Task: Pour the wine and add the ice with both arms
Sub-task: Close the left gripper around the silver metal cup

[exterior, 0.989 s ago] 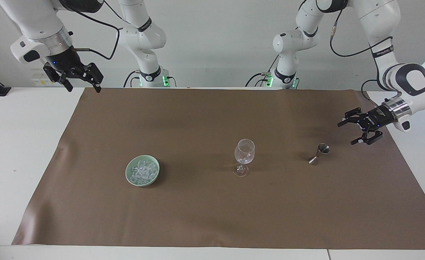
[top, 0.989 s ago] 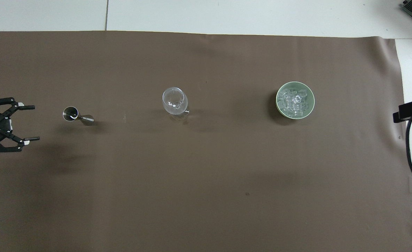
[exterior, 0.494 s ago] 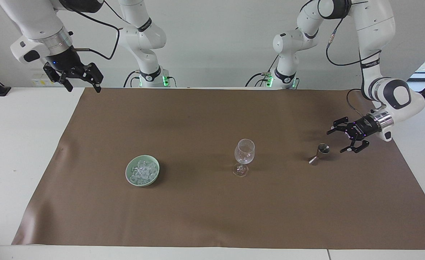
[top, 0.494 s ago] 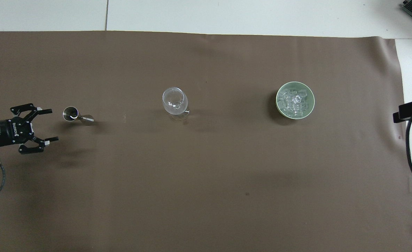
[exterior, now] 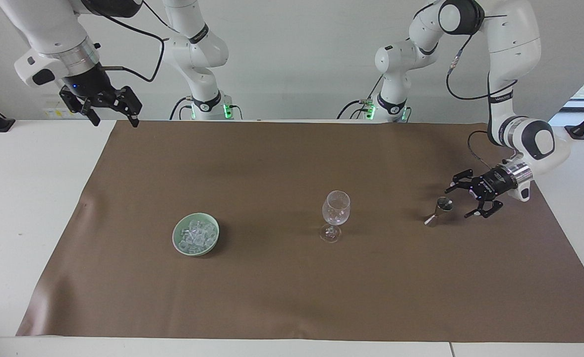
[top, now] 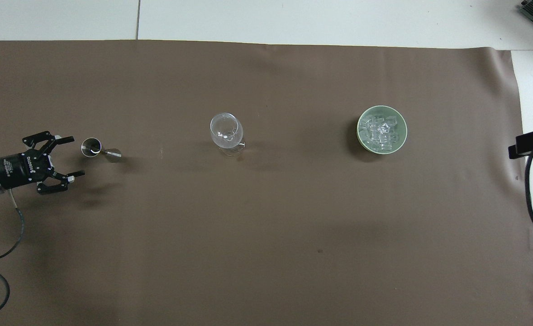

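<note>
1. Ice [exterior: 196, 236] lies heaped in a pale green bowl [exterior: 179, 246] on the brown mat [exterior: 282, 287], toward the right arm's end of the table. The clear cubes look hard and slick, and I judge they would skid out of a loose pinch; each wants a square grip across two flat faces, taken from the top of the heap.
2. Beside the bowl, about mid-table, stands an upright stemmed wine glass [exterior: 336, 208] that appears to be empty. It looks thin-walled and top-heavy on its narrow stem, so a knock could tip or crack it.
3. A small metal jigger [exterior: 438, 211] stands toward the left arm's end of the table, in line with the glass and bowl. It looks light, rigid and smooth; the narrow waist between its two cones seems the surest place to hold it.
4. The left gripper [exterior: 463, 201] hangs low over the mat just beside the jigger, lying nearly level, jaws spread wide with nothing between them. Its fingertips stop just short of the cup's rim without touching it, as far as I can tell.
5. The right gripper [exterior: 113, 112] waits high over the mat's edge at its own end of the table, jaws wide and empty.
6. I judge the step in hand to be reaching for the jigger; pouring and ice are not yet begun.
</note>
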